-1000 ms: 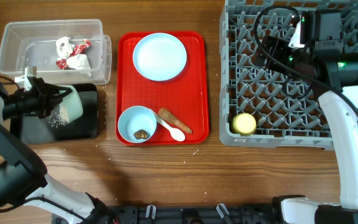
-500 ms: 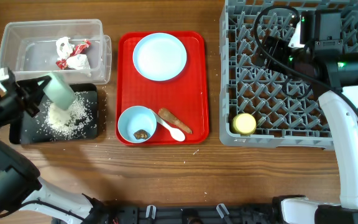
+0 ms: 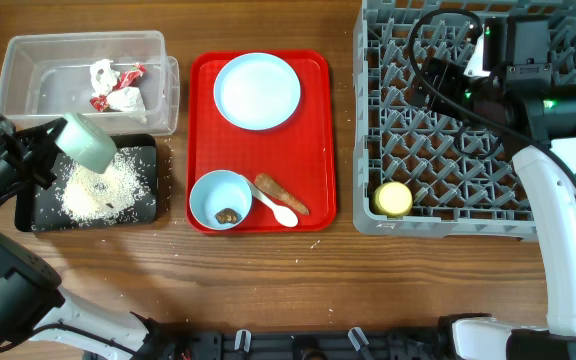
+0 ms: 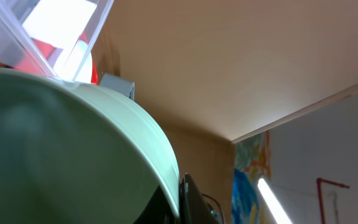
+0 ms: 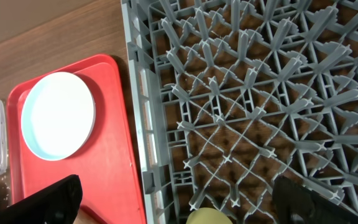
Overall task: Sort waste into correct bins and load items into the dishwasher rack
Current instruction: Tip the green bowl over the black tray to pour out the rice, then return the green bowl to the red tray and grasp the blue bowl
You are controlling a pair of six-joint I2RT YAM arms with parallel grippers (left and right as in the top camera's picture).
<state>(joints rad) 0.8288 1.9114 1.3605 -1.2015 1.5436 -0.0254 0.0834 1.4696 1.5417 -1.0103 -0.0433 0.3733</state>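
Left of the red serving tray [image 3: 318,140], the left gripper [image 3: 54,149] is clamped on the tilted pale green bowl [image 3: 88,143] above the black tray [image 3: 146,206], which holds white rice-like grains [image 3: 93,190]. Right of the red tray, the right gripper [image 3: 436,82] hangs with its jaws apart over the dishwasher rack [image 3: 388,30].

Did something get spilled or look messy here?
Yes. The pale green bowl hangs tipped on its side in the left gripper, and white rice grains lie scattered across the black tray. A long brown food scrap lies loose on the red tray beside the white spoon.
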